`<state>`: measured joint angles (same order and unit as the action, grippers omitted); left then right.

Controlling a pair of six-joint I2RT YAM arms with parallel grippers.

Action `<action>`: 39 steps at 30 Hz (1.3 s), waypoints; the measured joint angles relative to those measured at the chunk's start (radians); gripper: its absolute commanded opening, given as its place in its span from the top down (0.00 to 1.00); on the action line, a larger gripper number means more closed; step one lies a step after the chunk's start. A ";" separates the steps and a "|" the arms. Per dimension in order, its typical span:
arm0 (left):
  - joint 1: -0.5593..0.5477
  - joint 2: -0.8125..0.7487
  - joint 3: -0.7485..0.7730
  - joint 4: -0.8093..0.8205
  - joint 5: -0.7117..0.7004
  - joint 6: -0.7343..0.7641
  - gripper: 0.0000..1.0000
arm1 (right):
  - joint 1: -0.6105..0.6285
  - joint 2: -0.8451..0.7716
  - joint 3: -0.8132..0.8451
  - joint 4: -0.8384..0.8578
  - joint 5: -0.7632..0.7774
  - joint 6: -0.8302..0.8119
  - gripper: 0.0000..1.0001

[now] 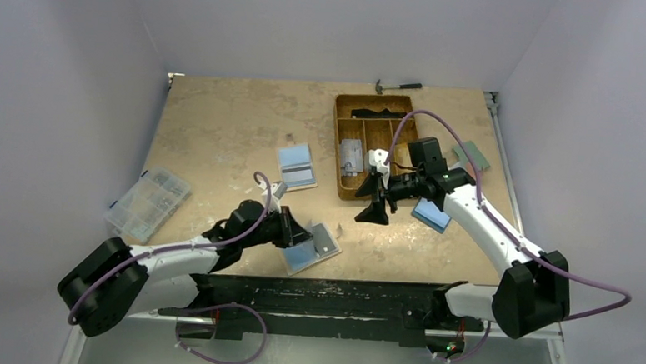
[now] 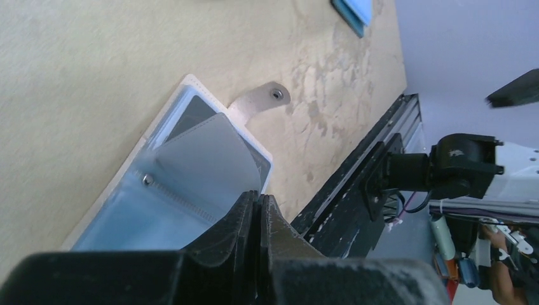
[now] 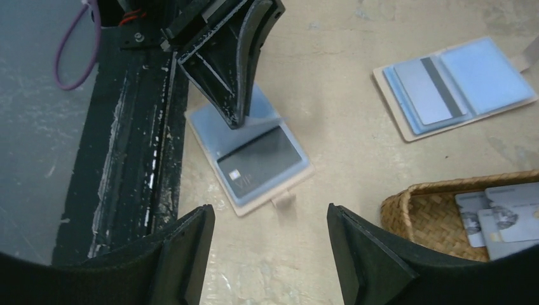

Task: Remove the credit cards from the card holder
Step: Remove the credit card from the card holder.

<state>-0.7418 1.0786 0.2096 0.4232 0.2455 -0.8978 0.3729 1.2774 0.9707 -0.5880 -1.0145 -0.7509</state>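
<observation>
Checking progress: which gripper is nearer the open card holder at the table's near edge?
Left. The left gripper pinches a clear sleeve of the card holder; the right gripper hangs open, apart, to its right.

- Showing the card holder (image 1: 314,247) lying open and flat near the desk's (image 1: 222,135) front edge, tan cover down, light blue inner faces up, snap tab (image 2: 260,98) sticking out sideways.
- Showing one clear sleeve (image 2: 203,159) standing raised off it, pinched in the closed left gripper (image 2: 257,202).
- Showing a dark grey credit card (image 3: 260,157) sitting pocketed in the half beside the tab.
</observation>
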 measured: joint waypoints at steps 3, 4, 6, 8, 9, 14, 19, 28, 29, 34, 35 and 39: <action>0.000 0.082 0.048 0.079 0.027 -0.003 1.00 | 0.005 0.017 -0.018 0.040 -0.010 0.080 0.33; 0.000 0.109 0.065 0.106 0.037 -0.005 1.00 | 0.009 0.025 -0.022 0.052 -0.011 0.100 0.34; -0.001 0.145 0.088 0.143 0.046 -0.008 1.00 | 0.022 0.045 -0.030 0.079 -0.010 0.144 0.37; -0.001 0.172 0.104 0.170 0.048 -0.009 1.00 | 0.039 0.064 -0.037 0.107 -0.005 0.186 0.39; -0.001 0.177 0.105 0.182 0.046 -0.011 1.00 | 0.048 0.074 -0.040 0.121 -0.003 0.207 0.40; -0.001 0.154 0.036 0.204 -0.019 -0.046 1.00 | 0.089 0.124 -0.045 0.176 0.023 0.285 0.43; -0.001 0.068 -0.122 0.151 -0.140 -0.105 0.81 | 0.134 0.172 -0.045 0.204 0.064 0.327 0.43; -0.005 -0.337 -0.180 -0.201 -0.328 -0.165 0.48 | 0.195 0.208 -0.046 0.219 0.116 0.348 0.45; -0.005 -0.400 -0.179 -0.263 -0.352 -0.163 0.45 | 0.201 0.209 -0.047 0.222 0.121 0.350 0.46; -0.005 -0.653 -0.146 -0.520 -0.433 -0.138 0.04 | 0.232 0.220 -0.047 0.238 0.142 0.358 0.52; -0.005 -0.693 -0.135 -0.551 -0.441 -0.135 0.01 | 0.238 0.227 -0.047 0.241 0.145 0.359 0.55; -0.005 -0.788 -0.124 -0.596 -0.439 -0.131 0.01 | 0.254 0.256 -0.047 0.245 0.164 0.368 0.65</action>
<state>-0.7471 0.2909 0.0853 -0.1730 -0.1940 -1.0290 0.6273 1.5333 0.9241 -0.3435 -0.8505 -0.3832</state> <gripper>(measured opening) 0.984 0.406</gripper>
